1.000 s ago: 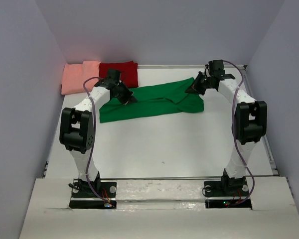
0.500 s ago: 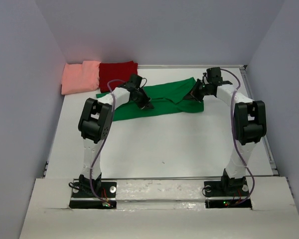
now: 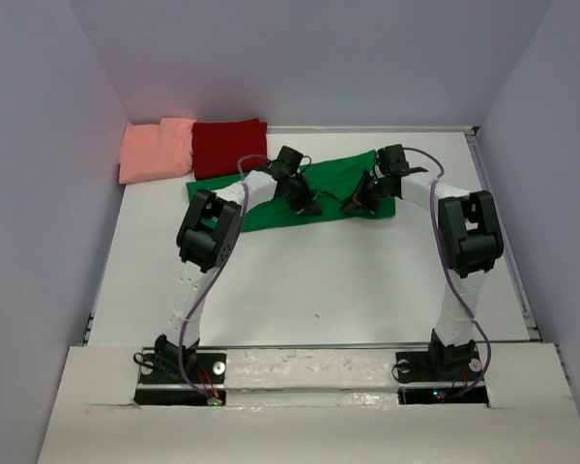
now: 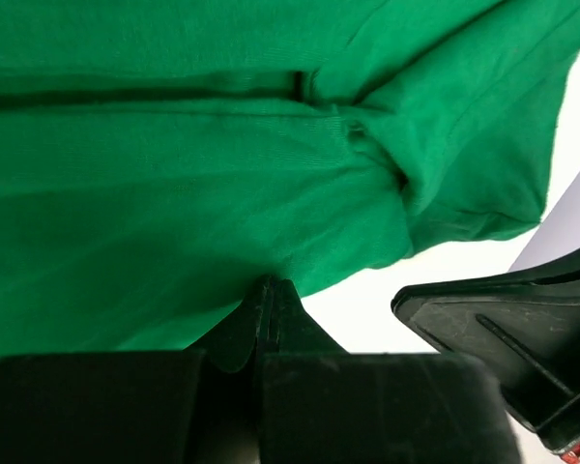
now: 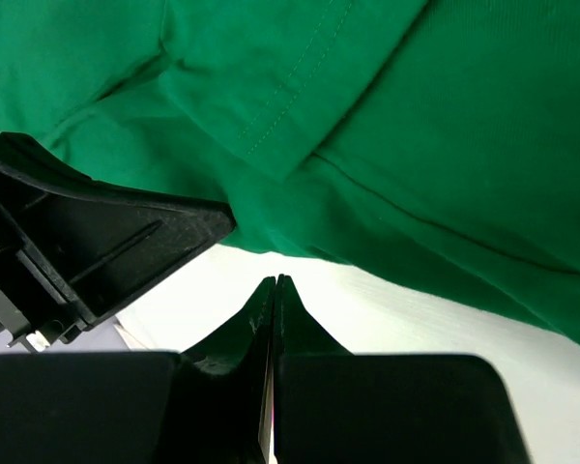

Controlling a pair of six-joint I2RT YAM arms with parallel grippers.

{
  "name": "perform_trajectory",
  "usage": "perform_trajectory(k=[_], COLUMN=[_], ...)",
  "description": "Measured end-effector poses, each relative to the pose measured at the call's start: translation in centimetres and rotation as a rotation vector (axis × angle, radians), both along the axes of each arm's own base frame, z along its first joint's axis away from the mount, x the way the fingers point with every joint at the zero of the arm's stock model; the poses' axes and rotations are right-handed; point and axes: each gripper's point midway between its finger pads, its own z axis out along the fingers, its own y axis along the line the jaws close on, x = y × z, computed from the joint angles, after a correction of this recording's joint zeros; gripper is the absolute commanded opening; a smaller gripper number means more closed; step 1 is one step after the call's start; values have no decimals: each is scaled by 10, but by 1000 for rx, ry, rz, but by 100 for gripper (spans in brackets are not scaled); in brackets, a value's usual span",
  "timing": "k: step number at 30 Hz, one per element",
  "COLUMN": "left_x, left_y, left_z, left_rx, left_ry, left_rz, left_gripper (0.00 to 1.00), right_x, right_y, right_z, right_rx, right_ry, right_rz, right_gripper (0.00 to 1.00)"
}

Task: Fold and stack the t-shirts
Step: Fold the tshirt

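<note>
Two shut claws, left gripper and right gripper, maybe on nothing
Both at the green t-shirt's 6 o'clock hem, shirt at 12 o'clock on the table; no real pinch, fold flops open

Three t-shirts (one green), two arms

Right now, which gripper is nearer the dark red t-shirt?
Left. The left gripper is at the green t-shirt's near edge, to the front and right of the dark red t-shirt. The right gripper is farther right along that same edge.
</note>
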Motion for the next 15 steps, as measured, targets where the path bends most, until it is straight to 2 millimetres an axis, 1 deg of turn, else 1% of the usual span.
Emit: perform_trajectory(k=[4,7,12,15], left_x=[-4,-5,-6,-7], left_y=[0,-1,1,1], left_z=[-12,-13,-14,-15], left_rx=[16,13,21,23], left_ry=[28,38,42,44], left_rz=[-3,-7,-5,-5], left_gripper=[0,0,0,0], right_x=[2,3,4,6], right_y=[-2,-3,-8,-9], right_z=[-7,-13,-29,-32], right_rx=[-21,-35,-69,-82], right_ry=[1,6,23,22], right_rz=[-6,-11,-20,-23], right_gripper=[0,0,0,0])
